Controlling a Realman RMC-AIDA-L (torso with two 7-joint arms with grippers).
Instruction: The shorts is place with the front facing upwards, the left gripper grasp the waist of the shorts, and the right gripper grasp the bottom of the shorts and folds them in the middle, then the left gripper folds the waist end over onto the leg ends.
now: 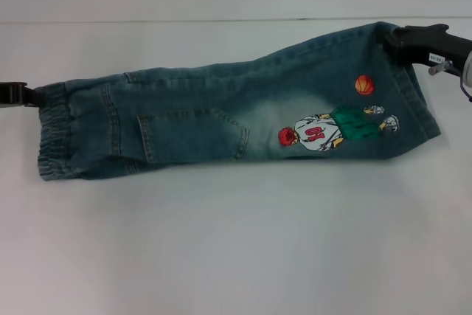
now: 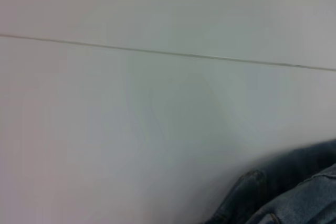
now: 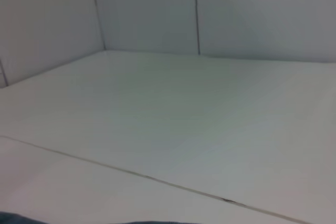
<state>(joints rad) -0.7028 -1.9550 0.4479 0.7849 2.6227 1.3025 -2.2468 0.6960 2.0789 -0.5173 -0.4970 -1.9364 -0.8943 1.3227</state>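
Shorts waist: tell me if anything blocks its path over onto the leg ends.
Nothing visible does. The shorts are held up along their far edge, with only denim between the waist of the shorts at the left gripper and the leg ends at the right gripper.

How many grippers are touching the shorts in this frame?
2. The left gripper meets the shorts at the waist; the right gripper at the far corner of the leg hem.

A: Any txt to read here?
B: Not much. Print on the shorts (image 1: 236, 116) has a no. on the player's jersey (image 1: 316, 135), looks like "10", sideways.
A: White label (image 1: 435, 57) on the right gripper (image 1: 402, 35)?
B: Printed, too small to read.
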